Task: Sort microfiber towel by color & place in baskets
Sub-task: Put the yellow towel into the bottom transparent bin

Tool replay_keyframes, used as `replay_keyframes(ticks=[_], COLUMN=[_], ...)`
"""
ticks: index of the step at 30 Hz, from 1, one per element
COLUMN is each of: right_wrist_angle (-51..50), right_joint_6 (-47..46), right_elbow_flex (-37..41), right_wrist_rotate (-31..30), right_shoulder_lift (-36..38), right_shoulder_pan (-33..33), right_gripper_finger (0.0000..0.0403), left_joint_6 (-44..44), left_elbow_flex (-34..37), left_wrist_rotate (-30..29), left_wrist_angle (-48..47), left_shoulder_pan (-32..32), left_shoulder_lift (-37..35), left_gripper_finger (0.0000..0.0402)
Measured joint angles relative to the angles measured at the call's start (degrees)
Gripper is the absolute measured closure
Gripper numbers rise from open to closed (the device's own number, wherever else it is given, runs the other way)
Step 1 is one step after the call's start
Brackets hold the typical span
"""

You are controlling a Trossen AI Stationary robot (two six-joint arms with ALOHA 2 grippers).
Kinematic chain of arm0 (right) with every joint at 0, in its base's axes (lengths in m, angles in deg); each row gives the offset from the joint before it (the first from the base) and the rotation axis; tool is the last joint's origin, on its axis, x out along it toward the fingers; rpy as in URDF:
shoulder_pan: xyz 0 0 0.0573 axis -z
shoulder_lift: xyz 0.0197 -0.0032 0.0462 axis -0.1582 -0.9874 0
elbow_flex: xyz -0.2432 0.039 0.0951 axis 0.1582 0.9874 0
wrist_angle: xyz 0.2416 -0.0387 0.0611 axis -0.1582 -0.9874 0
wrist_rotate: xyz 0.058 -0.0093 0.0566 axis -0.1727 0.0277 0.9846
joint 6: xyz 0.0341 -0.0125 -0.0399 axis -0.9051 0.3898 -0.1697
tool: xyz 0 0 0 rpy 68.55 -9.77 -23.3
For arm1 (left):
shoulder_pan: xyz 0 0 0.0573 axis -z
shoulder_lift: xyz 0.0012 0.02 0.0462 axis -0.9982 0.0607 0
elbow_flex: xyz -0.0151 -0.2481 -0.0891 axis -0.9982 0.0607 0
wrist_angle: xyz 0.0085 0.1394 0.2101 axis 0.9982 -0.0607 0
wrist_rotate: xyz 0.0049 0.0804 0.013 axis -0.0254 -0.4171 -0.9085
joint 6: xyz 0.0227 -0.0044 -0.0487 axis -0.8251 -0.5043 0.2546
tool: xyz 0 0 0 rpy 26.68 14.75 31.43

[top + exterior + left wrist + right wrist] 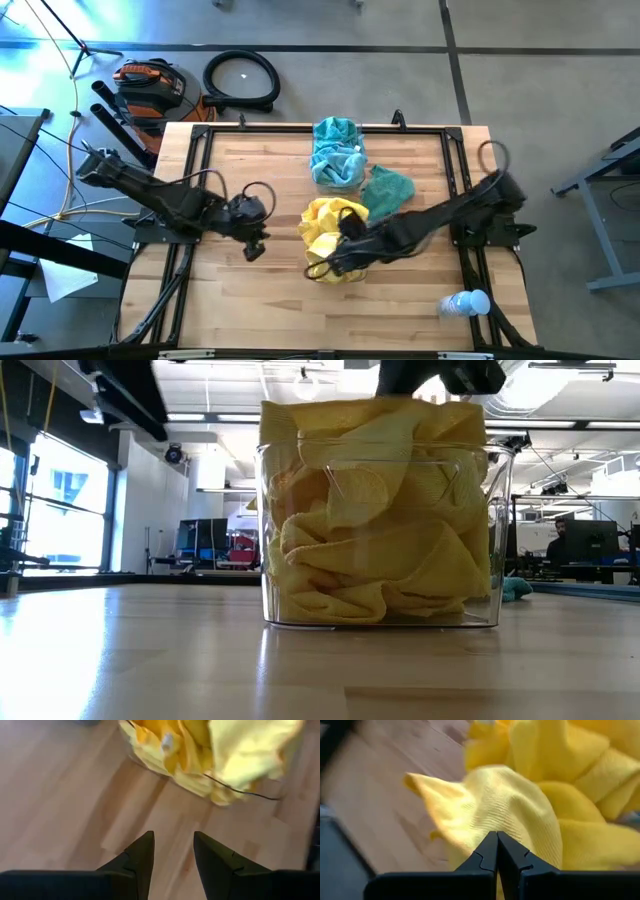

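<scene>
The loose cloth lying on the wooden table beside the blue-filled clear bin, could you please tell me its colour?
Teal-green fuzzy towel; the high view shows it best.

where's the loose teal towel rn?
High view: the loose teal towel lies on the table's right-centre, just right of the teal-filled basket and behind the right arm.

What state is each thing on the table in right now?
Yellow towels: heaped in near basket, overflowing.
Near basket: upright.
Far basket: holds teal towels.
Loose teal towel: crumpled on table.
Bottle: standing upright.
Left gripper: jaws open, empty.
Right gripper: jaws shut.
</scene>
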Motion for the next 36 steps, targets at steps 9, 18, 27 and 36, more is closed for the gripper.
replay_keyframes(ticks=[9, 18, 27, 36], right_wrist_angle=[-8.97, -7.9, -11.74, -28.4], right_joint_6=[-4.44, -4.77, -3.99, 6.78], right_elbow_flex=[-14.22, -14.42, -17.89, -31.82], right_wrist_rotate=[11.05, 13.61, 12.92, 10.21], right_shoulder_lift=[-18.41, -26.01, -21.29, -19.81], right_shoulder_pan=[2.8, 4.08, 3.92, 3.66], right_gripper_finger=[0.0403, 0.0403, 0.0403, 0.0403], left_joint_6=[9.24, 10.02, 8.46, 7.92], left_elbow_flex=[7.37, 7.49, 7.49, 7.49], left_wrist_rotate=[-2.89, -5.73, -6.41, -6.38], left_wrist_angle=[5.1, 4.87, 4.74, 4.69], left_shoulder_pan=[9.45, 13.88, 13.66, 12.23], left_shoulder_lift=[-6.44, -6.5, -6.5, -6.49], left_gripper_finger=[0.0278, 0.0278, 0.0278, 0.0278])
